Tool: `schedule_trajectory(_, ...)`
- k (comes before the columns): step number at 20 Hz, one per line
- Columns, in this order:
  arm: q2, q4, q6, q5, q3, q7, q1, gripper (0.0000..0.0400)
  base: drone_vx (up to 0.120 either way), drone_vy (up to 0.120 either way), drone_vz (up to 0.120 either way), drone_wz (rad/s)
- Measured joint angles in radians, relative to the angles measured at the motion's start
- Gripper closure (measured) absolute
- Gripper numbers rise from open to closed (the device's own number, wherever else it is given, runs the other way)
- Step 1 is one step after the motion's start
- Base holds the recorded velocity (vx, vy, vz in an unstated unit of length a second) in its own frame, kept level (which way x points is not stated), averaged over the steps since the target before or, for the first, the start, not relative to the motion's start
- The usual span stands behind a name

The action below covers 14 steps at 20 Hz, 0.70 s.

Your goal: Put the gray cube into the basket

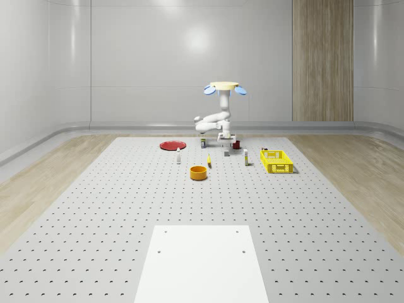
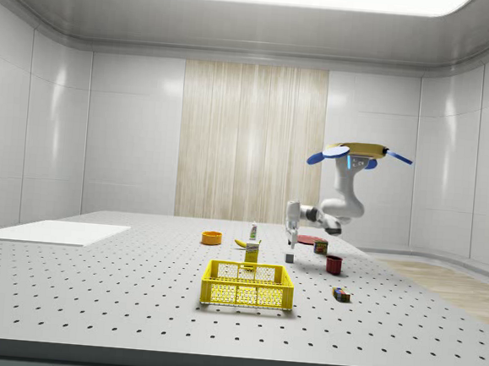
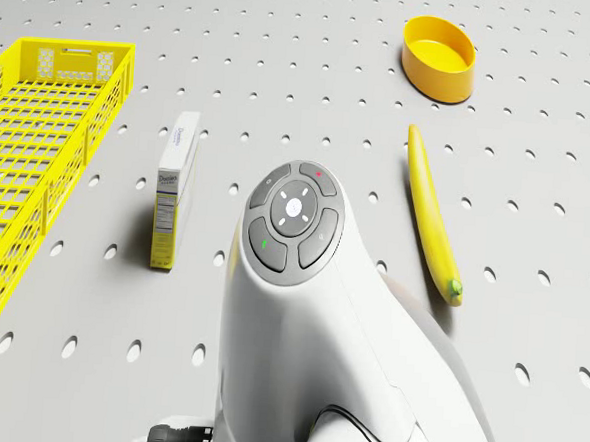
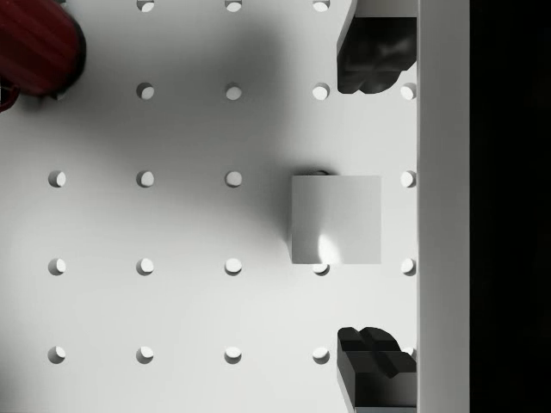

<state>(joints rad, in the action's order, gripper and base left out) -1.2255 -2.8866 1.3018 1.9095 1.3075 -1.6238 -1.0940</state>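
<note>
Above the perforated table (image 1: 95, 208), well off the basket (image 1: 276, 161) toward the whole-scene view's left, the drone (image 1: 224, 87) hovers with its arm (image 1: 214, 118) folded down beneath it. The basket, a yellow mesh crate, sits empty on the table with its long side running away from the whole-scene camera. Between it and the drone's spot stands a small carton (image 3: 174, 188); further from the basket lie a banana (image 3: 432, 213) and an orange bowl (image 3: 439, 58).

The gripper (image 4: 372, 211) hangs straight over the cube (image 4: 336, 218), fingers (image 4: 375, 53) spread wide and holding nothing, one to each side of it with clear gaps.

The cube rests flat on the table, apart from the basket, a dark red cup (image 4: 36, 47) near it. It looks rigid, light and smooth-faced, so likely a little slippery; a square pinch on two opposite flat sides, at mid-height, should hold. Being a cube it has no long axis; its faces sit parallel to the finger pads, so no wrist turn seems needed.
</note>
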Motion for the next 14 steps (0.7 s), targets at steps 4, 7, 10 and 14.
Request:
schedule_trajectory(4, -0.017, 0.001, 0.016, -0.009, 0.005, -0.005, -0.005, 0.0, 0.06, 0.0, 0.0, 0.0)
schedule_trajectory(7, -0.031, 0.002, 0.029, -0.012, 0.005, -0.008, -0.009, 0.0, 0.0, 0.0, 0.0, 0.0)
schedule_trajectory(10, -0.049, 0.007, 0.054, 0.006, -0.018, -0.007, -0.008, 0.0, 0.0, 0.0, 0.0, 0.0)
schedule_trajectory(14, -0.074, 0.018, 0.095, 0.05, -0.07, -0.001, -0.007, 0.0, 0.0, 0.0, 0.0, 0.0)
